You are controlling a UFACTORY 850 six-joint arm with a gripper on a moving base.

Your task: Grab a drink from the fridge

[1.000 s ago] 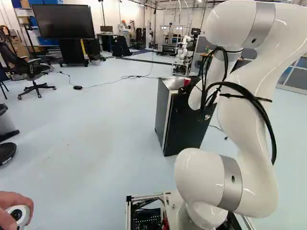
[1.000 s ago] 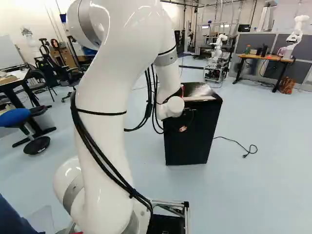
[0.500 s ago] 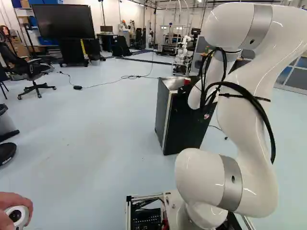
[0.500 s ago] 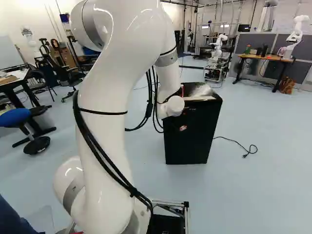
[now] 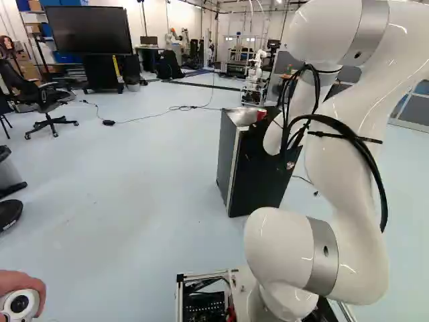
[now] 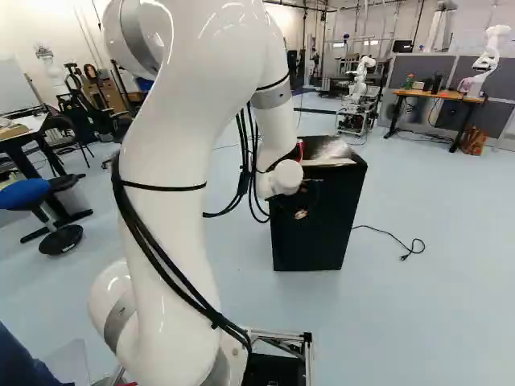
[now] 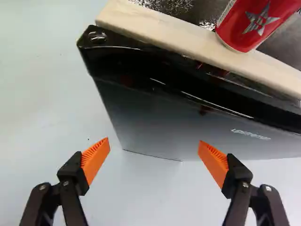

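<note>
Holds the gripper (image 6: 304,201) released at the end of the white arm (image 6: 181,177), close to the near side of the fridge (image 6: 326,229). In the wrist view, shows the gripper (image 7: 154,149) with both fingers spread well apart, one orange pad (image 7: 96,159) seen against the floor (image 7: 37,127) beside the fridge and the other reaching across the sight of the fridge's dark face. Starting at the left of the left base view, puts a grey bin (image 5: 8,173) and a black office chair (image 5: 41,97) well to the left of the fridge, then a large dark screen (image 5: 89,31) far behind it, also to its left. Nearer than the fridge, in the left base view's near left corner, shows a hand (image 5: 20,280) with a round white device (image 5: 20,305). On top of the fridge, has the red can (image 7: 256,23) at the pale strip (image 7: 188,40) along the near edge; places it ahead of the gripper, beyond the fingertips, off toward the side of the finger that crosses the dark face, and apart from both pads. To the right of the fridge in the right base view, lays a black cord (image 6: 386,233) along the floor, and farther back sets another robot (image 6: 485,60) at a wooden-topped desk (image 6: 438,95).
</note>
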